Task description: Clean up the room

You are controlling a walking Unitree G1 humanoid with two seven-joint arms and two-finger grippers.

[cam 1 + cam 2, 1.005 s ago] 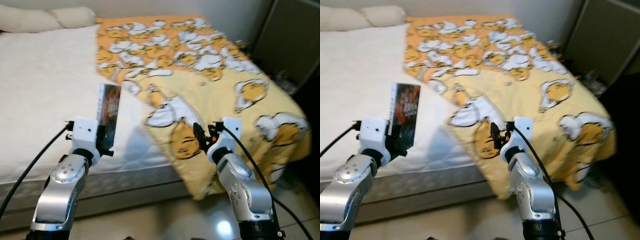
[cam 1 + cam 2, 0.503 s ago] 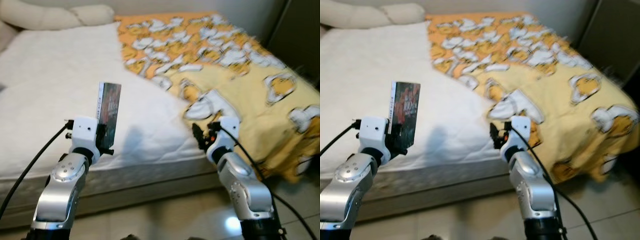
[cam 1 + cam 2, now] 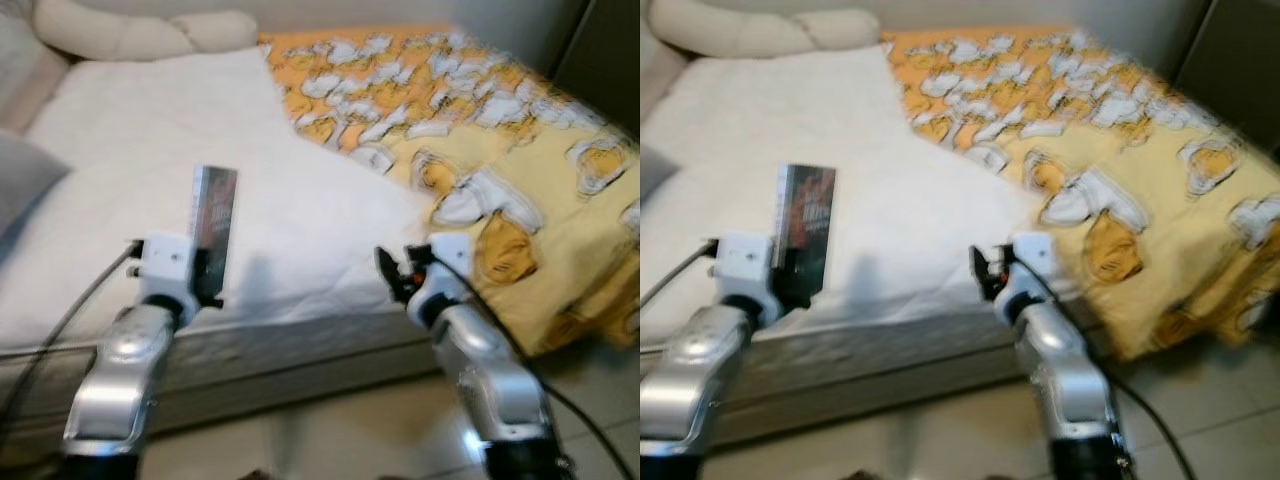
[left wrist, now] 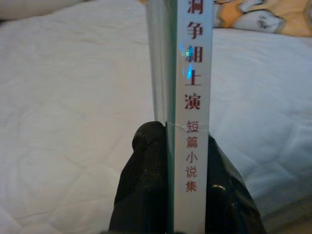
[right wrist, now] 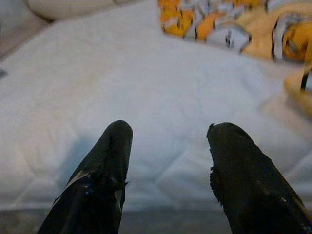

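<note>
Our two arms are silver metal with rounded, jointed housings, each topped by a white boxy wrist block. Black cables trail from both wrists. Our left gripper (image 4: 187, 204) and right gripper (image 5: 168, 168) have long, matte-black, blunt-tipped fingers.

White mattress (image 3: 150, 200); yellow-orange cartoon-print blanket (image 3: 520, 150); dark-covered book (image 3: 213, 225).

the bed (image 3: 300, 200) is viewed from above by both head eyes, looking forward and down; the same white mattress is seen close up along each wrist's fingers.
</note>
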